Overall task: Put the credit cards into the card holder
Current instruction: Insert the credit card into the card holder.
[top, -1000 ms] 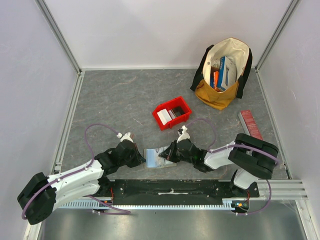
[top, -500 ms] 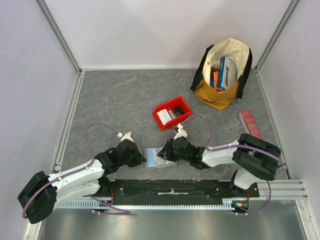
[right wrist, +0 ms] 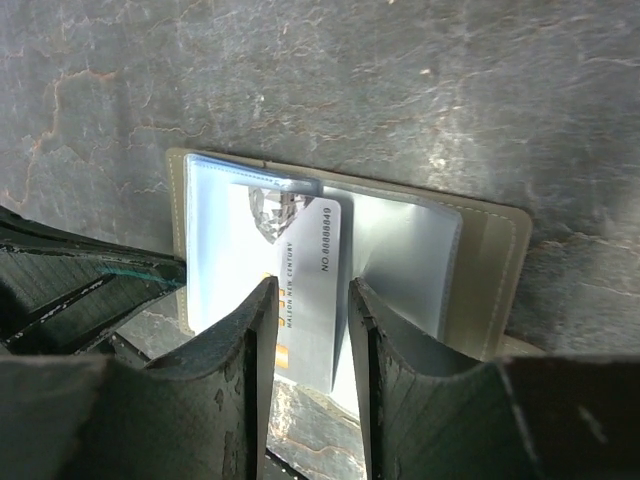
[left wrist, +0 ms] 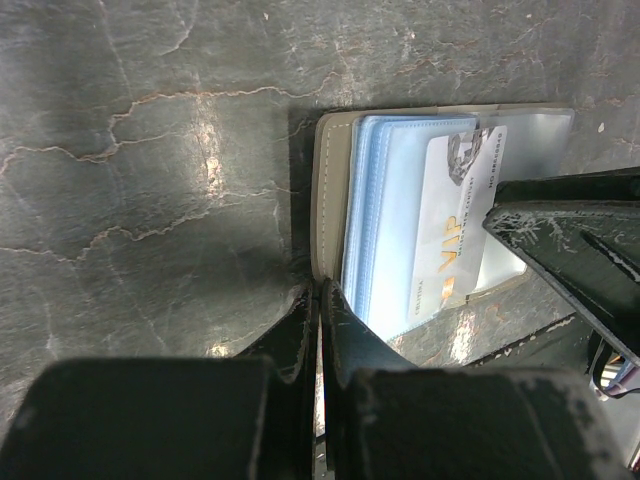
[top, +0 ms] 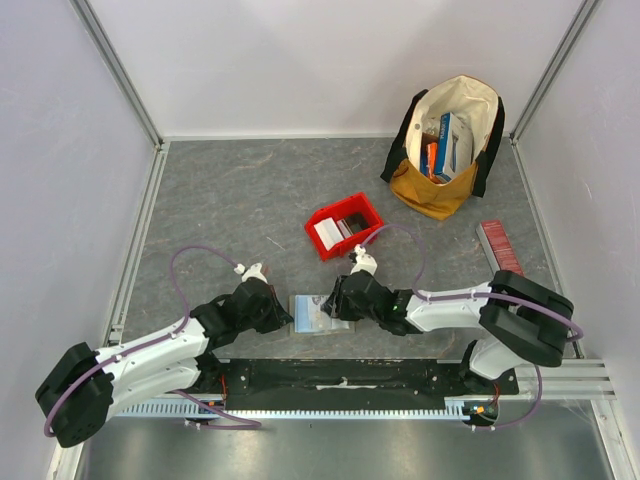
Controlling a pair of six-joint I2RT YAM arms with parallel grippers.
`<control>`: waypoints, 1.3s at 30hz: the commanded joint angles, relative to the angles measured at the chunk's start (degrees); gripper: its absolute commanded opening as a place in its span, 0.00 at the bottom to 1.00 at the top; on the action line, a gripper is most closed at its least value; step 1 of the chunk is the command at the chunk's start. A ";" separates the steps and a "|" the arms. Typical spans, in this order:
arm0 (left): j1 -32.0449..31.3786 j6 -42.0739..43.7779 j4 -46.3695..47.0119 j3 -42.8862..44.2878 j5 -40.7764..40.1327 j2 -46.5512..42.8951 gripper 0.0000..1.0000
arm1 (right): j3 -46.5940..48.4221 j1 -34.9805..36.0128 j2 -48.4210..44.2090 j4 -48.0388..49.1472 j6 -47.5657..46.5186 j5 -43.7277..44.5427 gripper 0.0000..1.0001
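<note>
Moved since a second ago: right arm, reaching further left, its elbow swung out to the right; its jaws, then shut, now stand parted. Left arm, holder, bin and bag unchanged.

1. Left gripper point(top: 285, 317): low on the table point(top: 230, 200), jaws pressed together. Left wrist view puts the tips point(left wrist: 320, 300) at the near edge of the holder; whether they pinch that edge cannot be told. Its body cuts off the bottom of that view.
2. Card holder point(top: 312, 315): lies open and flat between the two grippers, near the front edge. From above only a pale patch shows. Wrist views add the olive cover point(left wrist: 330, 180) point(right wrist: 490, 260) and clear sleeves.
3. Card point(left wrist: 455, 230) point(right wrist: 305, 250): white, marked VIP in orange, part-way into a sleeve, one end sticking out. Not distinguishable from above.
4. Right gripper point(top: 335, 305) point(right wrist: 308, 300): over the right half of the holder, jaws a narrow gap apart, one finger to each side of the card's free end. Contact with the card cannot be told. Its fingers hide the holder's right part in the left wrist view.
5. Red bin point(top: 368, 212): behind the grippers, top view only; white and dark flat items inside, too small to name.
6. Bag point(top: 430, 190): far right, open, colourful boxes point(top: 445, 145) upright inside.
7. Red ribbed box point(top: 500, 248): by the right wall, partly behind the right arm.
</note>
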 commanded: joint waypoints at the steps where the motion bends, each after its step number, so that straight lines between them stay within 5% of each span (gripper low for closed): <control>1: 0.10 1.35 -0.01 1.47 -1.41 -0.03 0.02 | 1.91 0.05 2.53 1.46 -1.26 -3.17 0.40; 23: 0.09 1.97 0.17 2.00 -1.06 0.15 0.02 | 5.78 0.23 7.02 11.84 -4.07 -14.25 0.17; 26: 0.01 1.97 0.17 2.00 -1.06 0.06 0.02 | 6.57 0.14 7.98 10.00 -4.16 -14.69 0.19; 39: 0.18 3.02 -2.81 5.60 -1.94 -2.58 0.02 | 9.21 -3.10 -2.82 -6.17 -13.56 -4.59 0.56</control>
